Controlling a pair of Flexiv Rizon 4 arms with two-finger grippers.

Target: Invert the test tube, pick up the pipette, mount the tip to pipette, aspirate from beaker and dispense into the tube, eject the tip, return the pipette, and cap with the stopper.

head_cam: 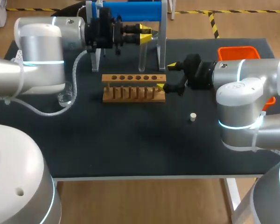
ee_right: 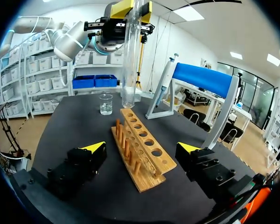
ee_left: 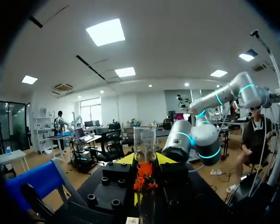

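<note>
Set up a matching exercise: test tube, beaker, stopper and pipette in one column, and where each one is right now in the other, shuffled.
Things:
1. test tube
2. beaker
3. stopper
4. pipette

Places:
A. lying alone on the table
B. hanging on the blue-topped stand
C. clamped vertical in the left hand
D. standing on the table off one end of the rack

Pairs: 1-C, 2-D, 3-A, 4-B
</note>
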